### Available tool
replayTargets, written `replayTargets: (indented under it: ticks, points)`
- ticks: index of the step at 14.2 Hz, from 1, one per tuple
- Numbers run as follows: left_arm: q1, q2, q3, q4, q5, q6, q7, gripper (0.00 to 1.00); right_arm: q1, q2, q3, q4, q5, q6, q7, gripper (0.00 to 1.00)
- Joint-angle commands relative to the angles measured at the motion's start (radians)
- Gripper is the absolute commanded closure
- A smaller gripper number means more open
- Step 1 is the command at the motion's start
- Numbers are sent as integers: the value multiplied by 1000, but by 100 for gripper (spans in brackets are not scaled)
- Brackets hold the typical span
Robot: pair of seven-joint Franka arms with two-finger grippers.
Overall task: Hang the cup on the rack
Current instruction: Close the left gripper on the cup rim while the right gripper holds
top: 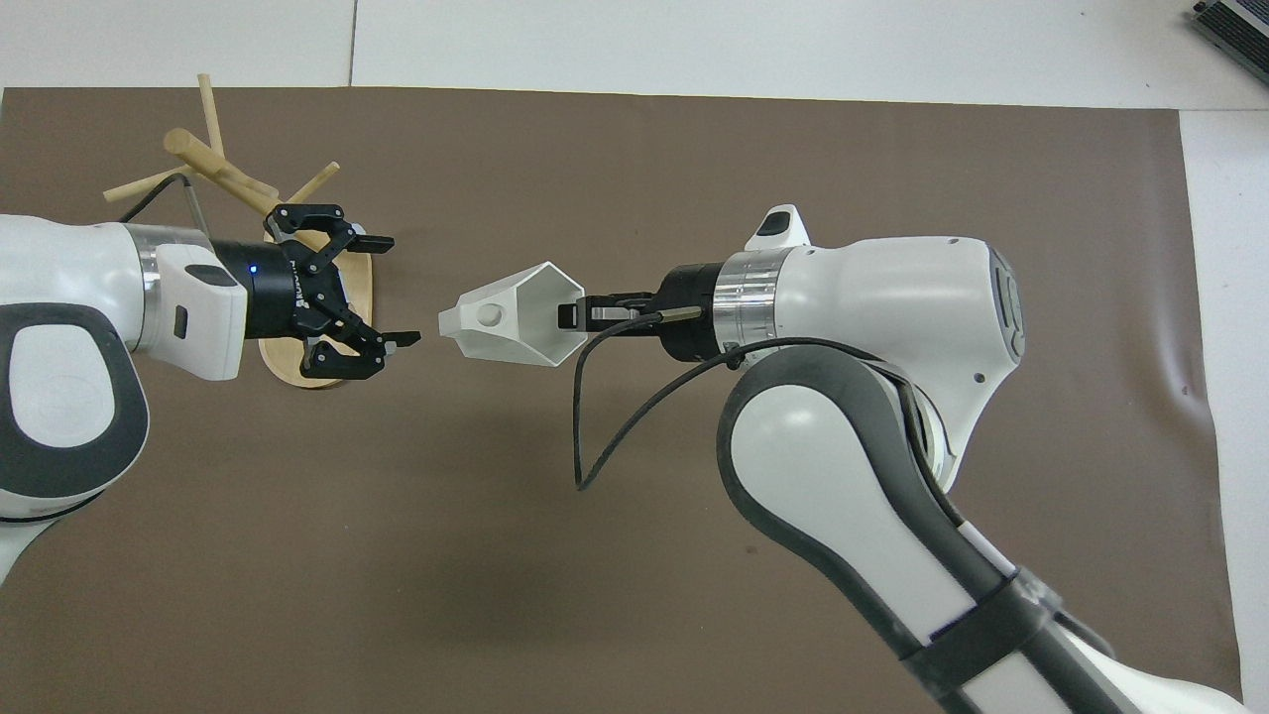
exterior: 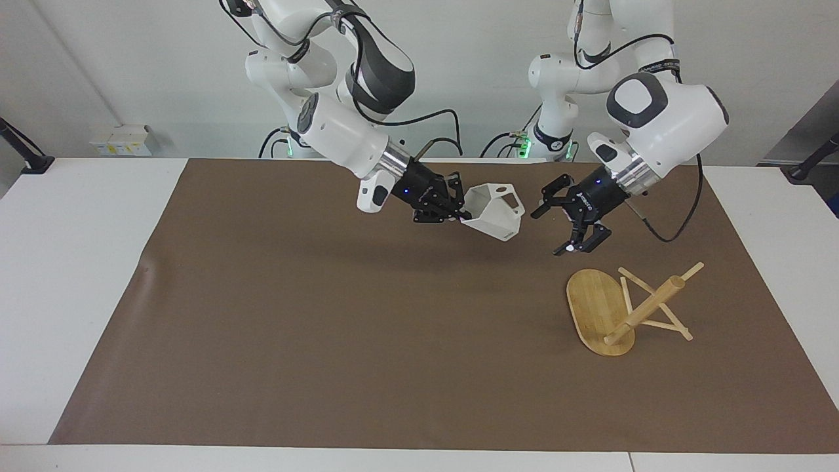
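The white faceted cup (exterior: 495, 216) hangs in the air over the brown mat, held by its rim in my shut right gripper (exterior: 463, 212). In the overhead view the cup (top: 511, 327) points its pierced handle toward my left gripper (top: 397, 291), with my right gripper (top: 573, 315) at its rim. My left gripper (exterior: 549, 231) is open and empty, a short gap from the cup, over the mat beside the rack. The bamboo rack (exterior: 613, 308) lies tipped over toward the left arm's end, resting on its base edge and pegs. Its post (top: 203, 159) shows in the overhead view.
A brown mat (exterior: 328, 328) covers most of the white table (exterior: 72, 262). The right arm's black cable (top: 605, 436) loops below its wrist.
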Motion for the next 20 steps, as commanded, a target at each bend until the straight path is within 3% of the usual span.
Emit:
replayTargets:
  ticks: [1,5,11,17,20]
  points:
    - [-42,-5,12,-16,-20,24,44,0,-7,8,21,6,-11,21,2,100]
    - [-36,-34,11,-82,-21,21,67,0,-9,10,21,6,-10,22,2,100]
    - [38,-37,17,-63,-23,-68,112,0,-7,8,21,4,-10,24,17,100]
    - [21,-40,11,-66,-44,-72,112,0,-7,8,21,3,-10,25,18,100]
    - [22,-75,12,-131,-45,-95,106,0,-7,8,21,-1,-10,24,23,100]
